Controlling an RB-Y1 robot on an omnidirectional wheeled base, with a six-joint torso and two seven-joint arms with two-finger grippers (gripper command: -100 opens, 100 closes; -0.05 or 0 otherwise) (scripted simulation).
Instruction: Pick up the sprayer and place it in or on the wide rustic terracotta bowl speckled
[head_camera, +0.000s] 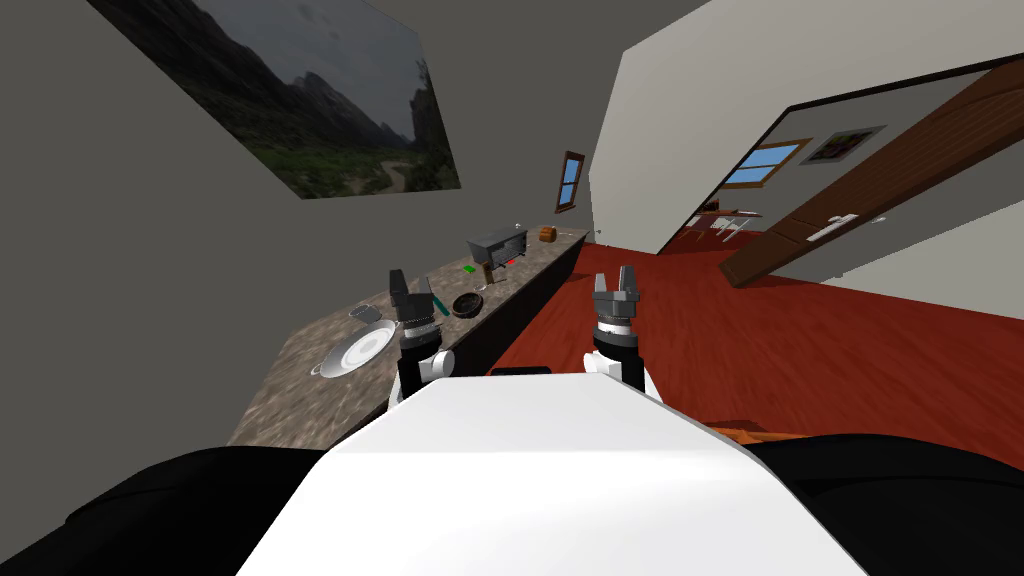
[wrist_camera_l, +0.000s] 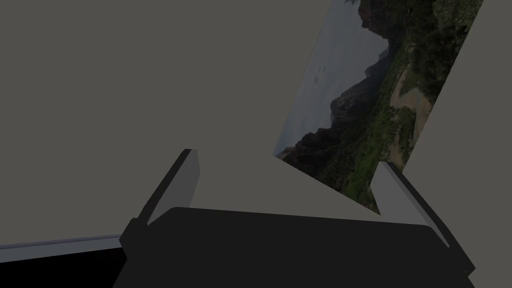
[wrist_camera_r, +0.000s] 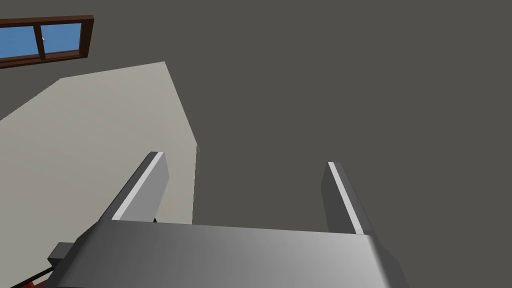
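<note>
A long speckled stone counter (head_camera: 300, 395) runs along the wall on my left. On it sits a wide dark brown bowl (head_camera: 467, 305). A slim green object (head_camera: 441, 303), possibly the sprayer, lies just left of the bowl, partly hidden behind my left gripper. My left gripper (head_camera: 411, 284) (wrist_camera_l: 287, 159) is raised over the counter's edge, open and holding nothing. My right gripper (head_camera: 612, 280) (wrist_camera_r: 245, 160) is raised over the red floor, open and holding nothing. Both point up at the walls.
A round white pan (head_camera: 358, 350) and a small metal piece (head_camera: 365, 312) lie nearer on the counter. Farther along stand a grey box-shaped appliance (head_camera: 497, 245), small green (head_camera: 470, 268) and red items, and a brown object (head_camera: 547, 234). An open wooden door (head_camera: 880, 170) is on the right.
</note>
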